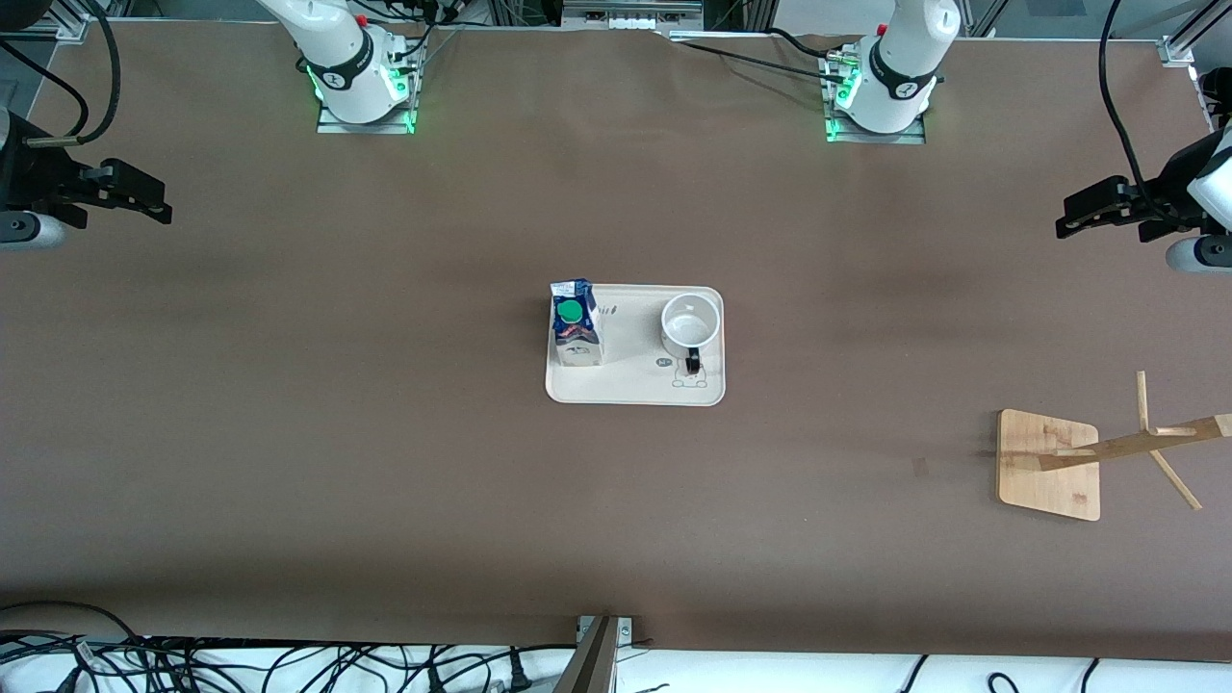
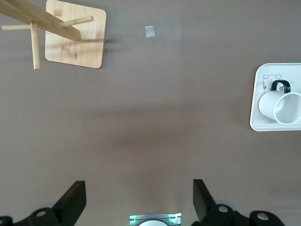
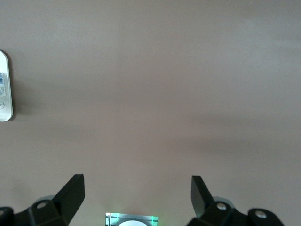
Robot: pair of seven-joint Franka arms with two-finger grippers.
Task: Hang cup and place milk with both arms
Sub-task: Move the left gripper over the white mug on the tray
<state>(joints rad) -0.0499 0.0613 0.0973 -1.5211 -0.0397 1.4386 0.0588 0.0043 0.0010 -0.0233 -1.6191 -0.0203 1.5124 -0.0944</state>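
Note:
The white cup [image 1: 691,322] stands upright on a cream tray [image 1: 635,385] in the middle of the table, its black handle turned toward the front camera. The milk [image 1: 575,323], with its blue top and green cap, stands on the tray's end toward the right arm. My left gripper [image 1: 1068,217] hangs open and empty over the left arm's end of the table. Its wrist view [image 2: 138,197] shows the cup [image 2: 280,104] far off. My right gripper [image 1: 159,202] hangs open and empty over the right arm's end; it also shows in its wrist view [image 3: 137,195]. Both arms wait.
A wooden rack with pegs stands on a square base [image 1: 1047,464] toward the left arm's end, nearer the front camera than the tray; it also shows in the left wrist view [image 2: 75,35]. The tray's edge [image 3: 4,89] shows in the right wrist view. Brown tabletop surrounds the tray.

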